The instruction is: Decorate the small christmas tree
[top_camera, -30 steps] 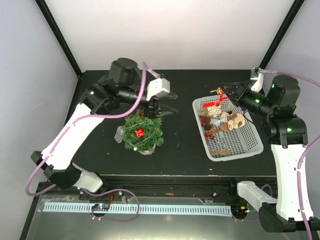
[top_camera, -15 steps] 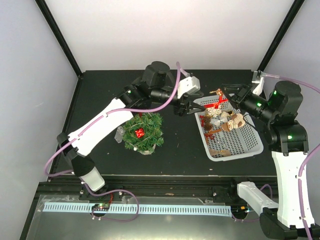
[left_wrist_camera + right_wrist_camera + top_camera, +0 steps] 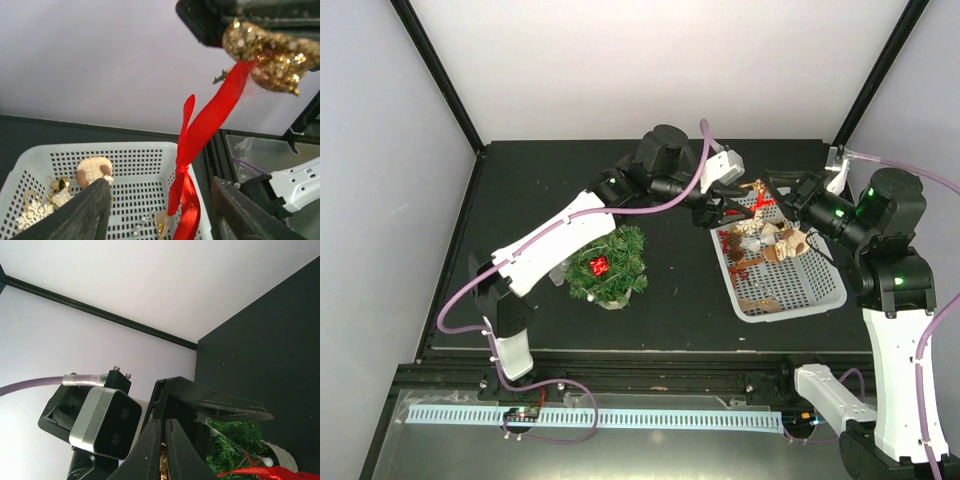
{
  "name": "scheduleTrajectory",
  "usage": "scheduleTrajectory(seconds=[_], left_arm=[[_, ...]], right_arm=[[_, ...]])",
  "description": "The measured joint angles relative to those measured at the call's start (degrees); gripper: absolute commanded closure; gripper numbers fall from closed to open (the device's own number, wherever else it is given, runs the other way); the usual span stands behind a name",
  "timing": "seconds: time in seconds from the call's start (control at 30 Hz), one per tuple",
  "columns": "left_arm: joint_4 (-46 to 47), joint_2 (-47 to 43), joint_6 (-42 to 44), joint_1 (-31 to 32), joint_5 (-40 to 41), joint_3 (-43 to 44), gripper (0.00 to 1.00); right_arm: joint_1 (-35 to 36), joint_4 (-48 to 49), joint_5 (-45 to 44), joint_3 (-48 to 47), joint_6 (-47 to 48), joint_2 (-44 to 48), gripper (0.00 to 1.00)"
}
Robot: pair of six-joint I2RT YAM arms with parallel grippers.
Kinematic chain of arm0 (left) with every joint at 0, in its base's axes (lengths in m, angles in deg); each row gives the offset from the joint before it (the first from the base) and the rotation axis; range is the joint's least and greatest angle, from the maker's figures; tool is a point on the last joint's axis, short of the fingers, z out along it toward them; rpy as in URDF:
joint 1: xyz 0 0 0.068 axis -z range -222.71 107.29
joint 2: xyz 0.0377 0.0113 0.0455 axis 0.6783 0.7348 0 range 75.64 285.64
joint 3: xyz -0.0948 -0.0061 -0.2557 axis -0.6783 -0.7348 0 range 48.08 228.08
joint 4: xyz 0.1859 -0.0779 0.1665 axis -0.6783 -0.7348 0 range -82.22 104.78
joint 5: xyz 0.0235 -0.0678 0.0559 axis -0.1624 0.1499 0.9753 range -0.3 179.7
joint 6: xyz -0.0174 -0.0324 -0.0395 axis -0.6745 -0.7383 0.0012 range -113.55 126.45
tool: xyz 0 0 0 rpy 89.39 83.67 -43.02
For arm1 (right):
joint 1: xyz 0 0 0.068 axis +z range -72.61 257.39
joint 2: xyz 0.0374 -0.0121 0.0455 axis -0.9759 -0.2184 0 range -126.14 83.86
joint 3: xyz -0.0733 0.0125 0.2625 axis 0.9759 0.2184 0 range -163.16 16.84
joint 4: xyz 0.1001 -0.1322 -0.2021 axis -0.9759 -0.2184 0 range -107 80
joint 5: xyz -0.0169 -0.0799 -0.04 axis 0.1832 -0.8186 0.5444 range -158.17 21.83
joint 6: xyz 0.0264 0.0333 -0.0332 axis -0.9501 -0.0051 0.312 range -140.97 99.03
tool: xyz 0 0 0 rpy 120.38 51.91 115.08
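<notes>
The right gripper [image 3: 770,188] is clenched on a gold glitter ornament [image 3: 265,55], held above the far left corner of the white mesh basket [image 3: 835,290]. A red ribbon [image 3: 210,125] trails down from it toward the basket floor. The left gripper [image 3: 725,207] hovers just outside that same corner with its jaws spread and nothing in them. In the left wrist view the ribbon seems to hang between its fingers, though how close is hard to judge.

The small christmas tree [image 3: 608,262] stands upright well to the left of the basket, on the left arm's side, already carrying a red bauble. It lies back along the left arm's forearm, so that arm is the nearer carrier. A handover at the basket corner looks likely.
</notes>
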Motion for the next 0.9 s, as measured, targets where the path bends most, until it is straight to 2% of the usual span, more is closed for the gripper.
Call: scheduleTrajectory(seconds=[0.13,0.47,0.67,0.9], left_arm=[[0.85,1.38,-1.51,0.00,-1.20,1.31,0.77],[1.46,3.21,-2.36,1.01,-5.01,2.21,0.98],[1.60,3.56,-2.43,1.68,-6.14,2.05,0.98],[2.99,3.61,-2.29,1.79,-6.23,-1.90,0.98]], right_arm=[[0.00,0.02,-0.07,0.85,-0.46,0.59,0.94],[0.00,0.24,-1.07,1.79,-0.96,1.05,0.94],[0.00,0.50,-2.36,1.49,-1.40,0.83,0.94],[0.00,0.22,-4.13,-4.13,-0.96,-1.79,0.94]])
